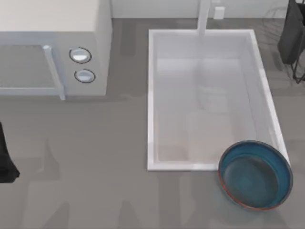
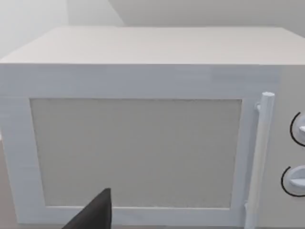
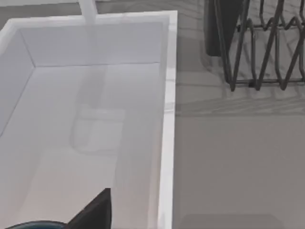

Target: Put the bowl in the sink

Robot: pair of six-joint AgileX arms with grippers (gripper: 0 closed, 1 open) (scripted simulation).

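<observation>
The teal-blue bowl point(image 1: 255, 175) with a reddish-brown rim sits upright at the near right corner of the sink point(image 1: 151, 95), its outline overlapping that corner of the white rim. The basin holds nothing; a white faucet point(image 1: 204, 16) stands at its far short end. In the right wrist view, one dark fingertip point(image 3: 95, 212) of my right gripper shows above the sink's near end, looking along the sink rim point(image 3: 169, 95) toward the faucet point(image 3: 88, 9), with a sliver of the bowl point(image 3: 33, 225) just below. My left arm point(image 1: 5, 162) is parked at the table's left edge, with a fingertip point(image 2: 95, 214) facing the microwave.
A white microwave point(image 1: 52, 47) with two round knobs stands at the back left, its door point(image 2: 138, 152) shut. A wire dish rack point(image 3: 267, 47) holding a dark object point(image 1: 291, 33) stands at the back right beside the sink. Bare grey counter point(image 1: 95, 191) lies in front of the microwave.
</observation>
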